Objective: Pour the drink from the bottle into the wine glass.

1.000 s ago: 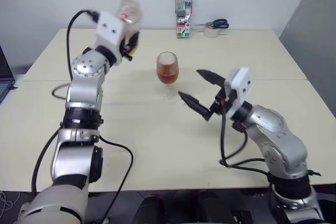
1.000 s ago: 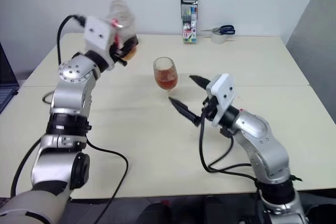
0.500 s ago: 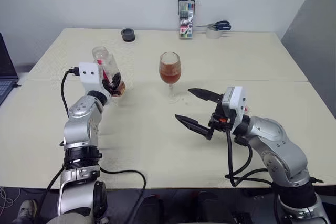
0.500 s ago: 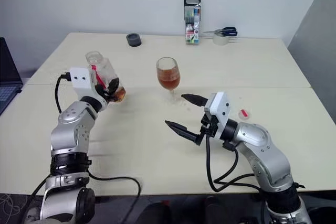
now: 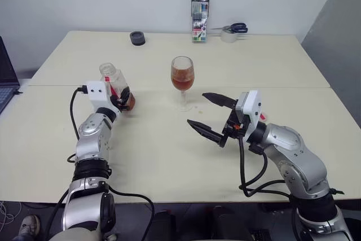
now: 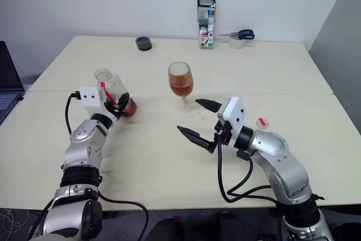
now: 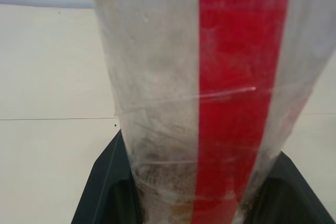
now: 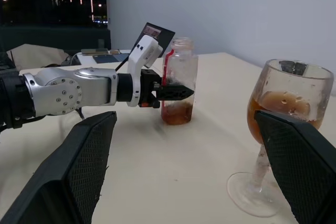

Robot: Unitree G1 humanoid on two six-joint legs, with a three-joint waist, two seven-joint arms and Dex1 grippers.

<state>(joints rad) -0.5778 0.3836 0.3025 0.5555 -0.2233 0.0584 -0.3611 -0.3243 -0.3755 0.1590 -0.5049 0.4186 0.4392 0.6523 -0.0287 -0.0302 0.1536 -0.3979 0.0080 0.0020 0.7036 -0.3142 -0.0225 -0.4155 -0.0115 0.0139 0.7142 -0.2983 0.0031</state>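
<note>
The bottle (image 5: 113,79) stands upright on the table at the left, uncapped, with a red label strip and a little reddish-brown drink (image 8: 177,113) left at its bottom. My left gripper (image 5: 124,97) reaches level from the near side and is shut on the bottle low down; the left wrist view shows the bottle (image 7: 210,98) between both fingers. The wine glass (image 5: 182,76) stands mid-table, its bowl about half full of drink. My right gripper (image 5: 197,109) hovers open just in front and to the right of the glass, with nothing between its fingers (image 8: 79,166).
A black round object (image 5: 137,38), a marker pack (image 5: 199,16), scissors (image 5: 234,27) and a tape roll (image 5: 228,35) sit along the table's far edge. A small red cap (image 6: 262,122) lies right of my right gripper. A laptop (image 5: 4,77) is at the left edge.
My left arm came down and to the left with the bottle, turning it from tipped to upright on the table. The right arm shifted slightly. The view also shifted.
</note>
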